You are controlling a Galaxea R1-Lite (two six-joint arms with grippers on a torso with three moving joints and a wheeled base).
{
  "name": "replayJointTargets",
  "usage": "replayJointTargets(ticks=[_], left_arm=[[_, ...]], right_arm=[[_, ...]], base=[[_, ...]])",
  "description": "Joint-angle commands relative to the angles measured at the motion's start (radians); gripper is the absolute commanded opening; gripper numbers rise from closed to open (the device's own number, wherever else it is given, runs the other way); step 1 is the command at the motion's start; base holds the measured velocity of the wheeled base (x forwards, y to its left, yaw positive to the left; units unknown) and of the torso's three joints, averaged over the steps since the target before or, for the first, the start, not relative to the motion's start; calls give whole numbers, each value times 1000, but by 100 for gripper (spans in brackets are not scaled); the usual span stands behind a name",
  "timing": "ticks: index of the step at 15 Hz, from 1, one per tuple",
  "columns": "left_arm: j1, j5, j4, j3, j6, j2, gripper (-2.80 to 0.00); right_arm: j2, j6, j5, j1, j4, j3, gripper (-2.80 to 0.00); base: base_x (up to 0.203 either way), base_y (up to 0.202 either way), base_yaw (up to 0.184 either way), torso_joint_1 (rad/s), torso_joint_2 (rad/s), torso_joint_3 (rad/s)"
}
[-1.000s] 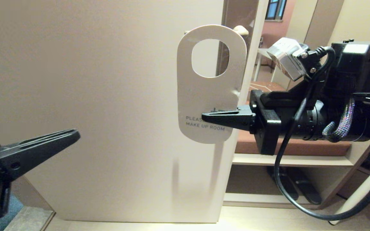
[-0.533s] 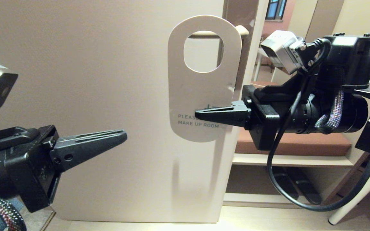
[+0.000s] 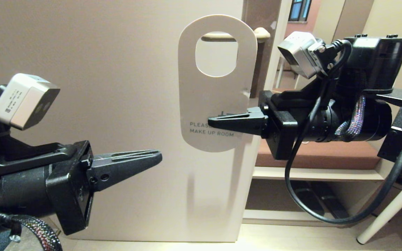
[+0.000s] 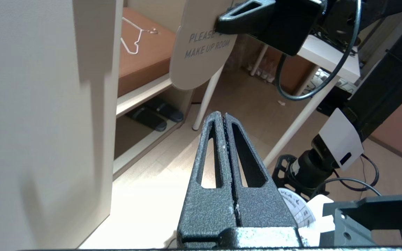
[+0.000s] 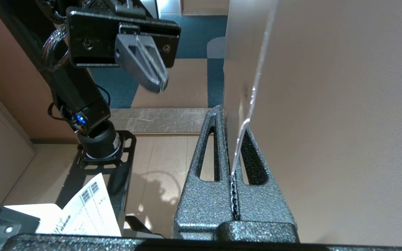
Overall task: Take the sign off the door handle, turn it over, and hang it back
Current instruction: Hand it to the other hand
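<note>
Sign (image 3: 217, 101), white "MAKE UP ROOM" face out, hangs upright before the door (image 3: 99, 87), its hole framing the handle (image 3: 236, 35). Right gripper (image 3: 212, 123) is clamped on its lower right edge; the right wrist view shows the card edge-on between the jaws. Left gripper (image 3: 157, 157), jaws together, sits lower left, apart.

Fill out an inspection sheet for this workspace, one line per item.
Surface: beige door, upright, bare.
Job's things: sign shows "PLEASE MAKE UP ROOM"; door handle visible through its oval hole.
Clutter: white wire hanger on the brown bench; dark slippers underneath.
Grippers: right gripper shut on the sign's right edge; left gripper shut, empty, low and left of the sign.
Cables: black cable loops under the right arm.
Surroundings: white table leg, window.
</note>
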Motion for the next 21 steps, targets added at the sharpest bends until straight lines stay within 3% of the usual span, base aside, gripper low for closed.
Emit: replayJointTargets(ticks=[1, 2, 7, 11, 15, 21], left_arm=[[-6, -2, -21, 0, -2, 19, -280], [-6, -2, -41, 2, -2, 30, 0], [-7, -1, -62, 0, 0, 44, 0], [-6, -1, -73, -7, 3, 71, 0], [-7, -1, -181, -18, 3, 138, 0], [-75, -3, -197, -18, -1, 163, 0]], right_arm=[[2, -1, 5, 0, -3, 1, -280], [2, -1, 5, 0, -3, 3, -280], [-2, -1, 7, 0, -3, 7, -280], [-4, 0, 54, 0, -2, 4, -280], [-5, 0, 62, 0, -2, 3, -280], [-8, 0, 112, 0, -2, 1, -280]], base=[[0, 0, 0, 0, 0, 0], [0, 0, 0, 0, 0, 0], [0, 0, 0, 0, 0, 0], [0, 0, 0, 0, 0, 0], [0, 0, 0, 0, 0, 0], [0, 0, 0, 0, 0, 0]])
